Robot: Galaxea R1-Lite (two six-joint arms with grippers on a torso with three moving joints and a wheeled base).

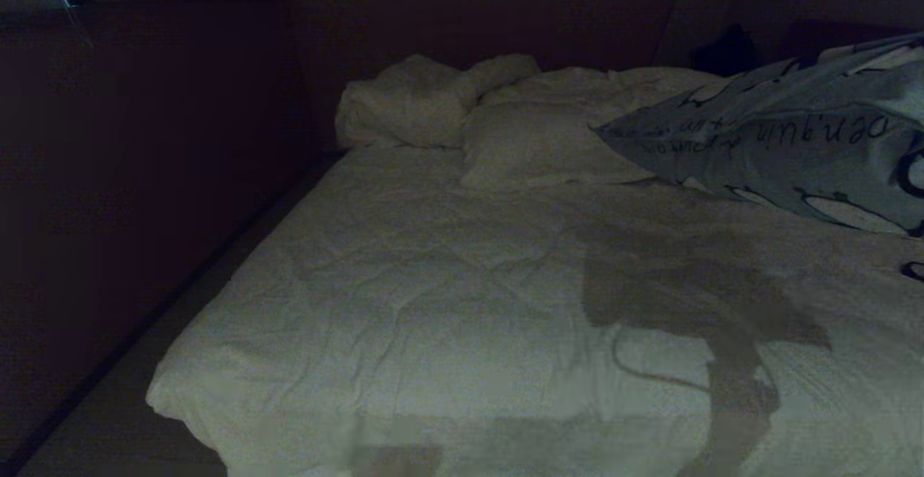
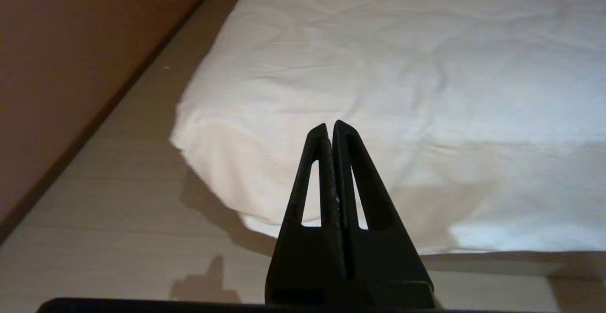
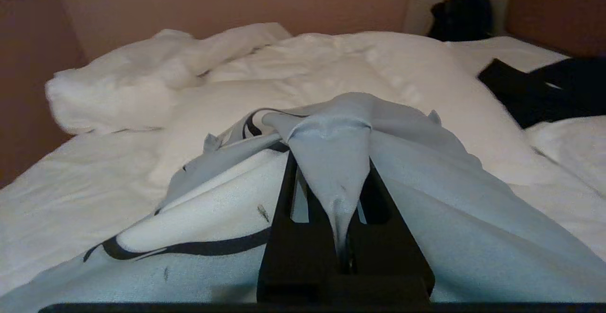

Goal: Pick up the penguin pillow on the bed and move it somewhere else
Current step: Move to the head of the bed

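The right gripper has its jaws pressed tight together on a pinch of grey-blue cloth: the flanged edge of the one penguin pillow, which bunches up through the jaws and spills down on both sides of them. In the head view the penguin pillow hangs off the bed's surface at the right edge of the picture, tilted, its pointed corner reaching out over the duvet (its dark script reads upside down from there), and it throws a broad shadow on the duvet below.

Beyond the right jaws lies the bed, with two plain white pillows side by side at its head and a crumpled white heap at the far corner beside them. Past the jaws and off to one side, dark cloth lies on the white bedding, and one dark lump sits against the wall behind.

The left gripper is idle, its two fingers closed against each other on nothing, pointing at the near corner of the bed, which lies just beyond the fingertips above pale floor.
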